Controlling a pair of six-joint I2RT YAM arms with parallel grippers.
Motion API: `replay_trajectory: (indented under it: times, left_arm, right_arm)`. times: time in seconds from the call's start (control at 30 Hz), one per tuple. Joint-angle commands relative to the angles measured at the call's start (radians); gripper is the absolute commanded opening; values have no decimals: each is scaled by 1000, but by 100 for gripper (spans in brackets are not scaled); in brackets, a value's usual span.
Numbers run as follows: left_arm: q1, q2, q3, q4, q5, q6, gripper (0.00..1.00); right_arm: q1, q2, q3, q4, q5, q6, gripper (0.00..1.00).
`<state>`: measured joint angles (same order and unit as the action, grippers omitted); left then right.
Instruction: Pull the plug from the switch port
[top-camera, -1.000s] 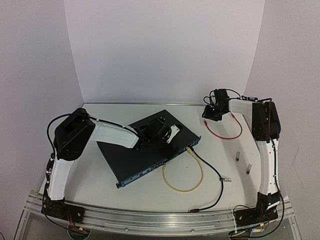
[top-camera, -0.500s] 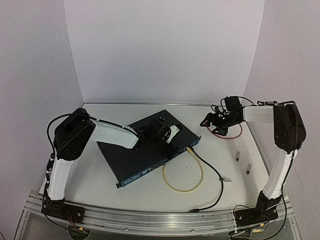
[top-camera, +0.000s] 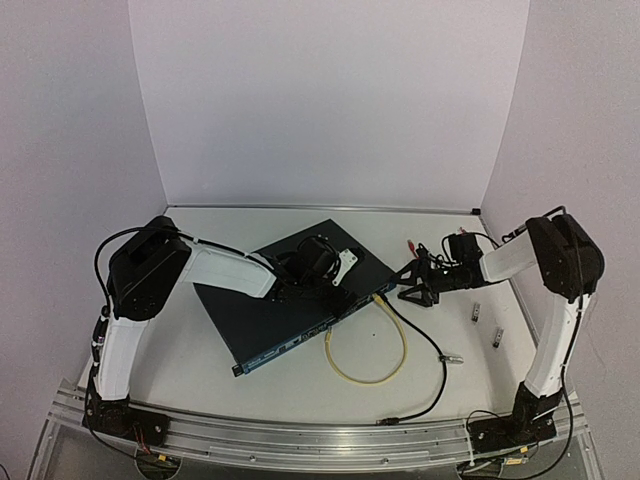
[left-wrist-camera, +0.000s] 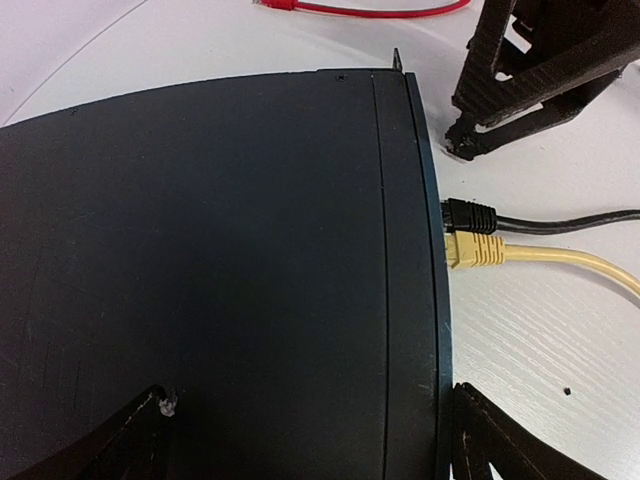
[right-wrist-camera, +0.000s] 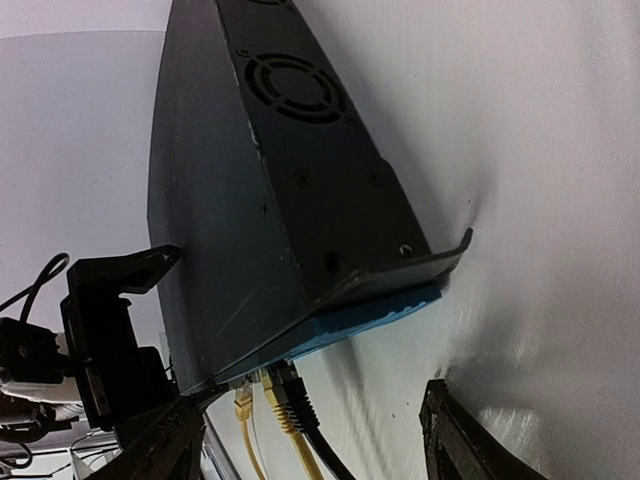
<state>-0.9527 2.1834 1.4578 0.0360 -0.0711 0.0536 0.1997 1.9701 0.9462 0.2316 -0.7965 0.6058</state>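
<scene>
The dark blue-black switch (top-camera: 285, 305) lies slantwise mid-table; it fills the left wrist view (left-wrist-camera: 220, 260). A black plug (left-wrist-camera: 468, 214) and a yellow plug (left-wrist-camera: 475, 250) sit side by side in its front face near the right corner, and both show in the right wrist view, black (right-wrist-camera: 295, 390) and yellow (right-wrist-camera: 275, 412). My left gripper (top-camera: 320, 262) rests on the switch top, open, one finger (left-wrist-camera: 110, 450) on the lid and the other past the front edge. My right gripper (top-camera: 410, 282) is open and empty, low at the switch's right corner, just short of the plugs.
The yellow cable (top-camera: 368, 375) loops in front of the switch and back into a second socket. The black cable (top-camera: 440, 375) runs toward the near rail. A red cable (top-camera: 412, 243) lies behind my right gripper. Small metal connectors (top-camera: 477, 312) lie at the right.
My right arm has swung from the back right corner forward and left, down to the switch's right corner. The left arm and the switch have not moved.
</scene>
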Motion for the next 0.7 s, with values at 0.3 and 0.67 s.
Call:
replay_trajectory:
  times: [0.3, 0.67]
  left_arm:
    - [28, 62, -29, -143, -4, -23, 94]
    - [28, 64, -36, -143, -8, -26, 93]
  right_arm:
    - [11, 71, -89, 283, -132, 87, 63]
    - [45, 109, -97, 320, -115, 100, 54]
